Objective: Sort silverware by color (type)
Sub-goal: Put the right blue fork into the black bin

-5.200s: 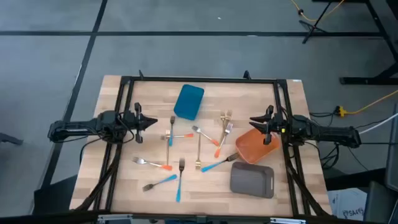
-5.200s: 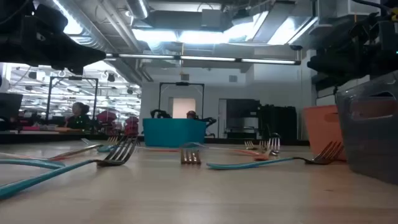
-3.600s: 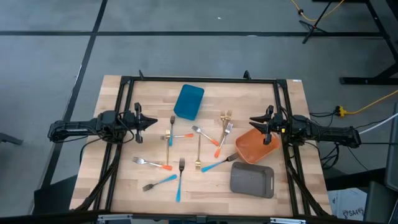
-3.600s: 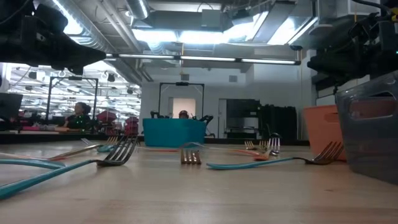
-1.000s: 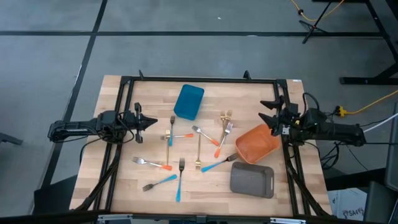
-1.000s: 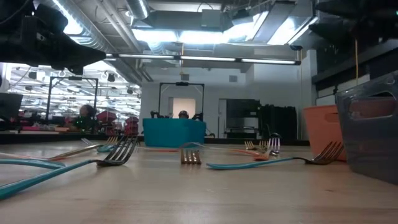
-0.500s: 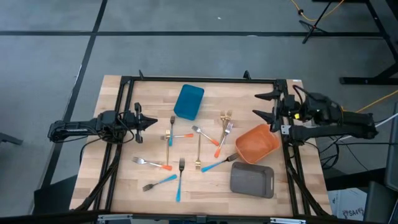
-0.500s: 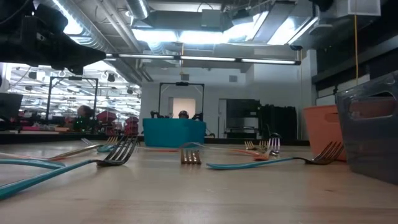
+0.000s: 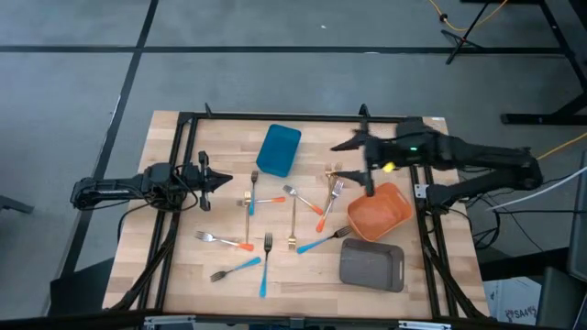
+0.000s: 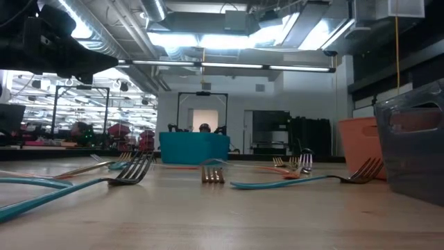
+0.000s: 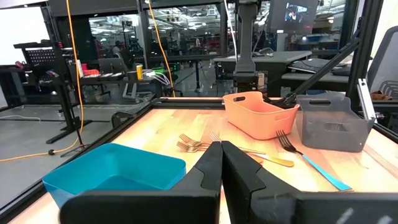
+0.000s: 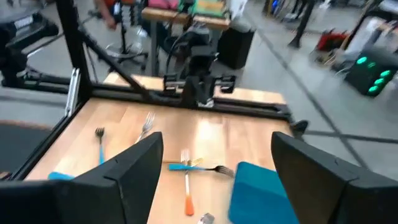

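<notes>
Several slim forks lie flat and scattered on the wooden table's middle. Some have orange handles (image 9: 268, 199), some have blue handles (image 9: 241, 267) and some are all gold (image 9: 293, 225). My right gripper (image 9: 357, 166) hangs open, high above the table's far right part, between the gold forks (image 9: 332, 172) and the orange container (image 9: 378, 212). There is nothing between its fingers (image 12: 134, 168). My left gripper (image 9: 224, 181) waits shut at the table's left side, pointing level toward the forks, with its fingers (image 11: 211, 163) closed together.
A blue container (image 9: 279, 150) stands at the far middle, and a grey container (image 9: 371, 265) stands at the near right, next to the orange one. A black frame (image 9: 293, 117) runs around the table top. Bare wood shows along the near edge.
My right gripper has risen from beside the orange container. It has swung toward the table's middle, above the container's far-left corner, and has tipped and rolled on the way. Its fingers have spread wide apart. The forks and containers lie as before.
</notes>
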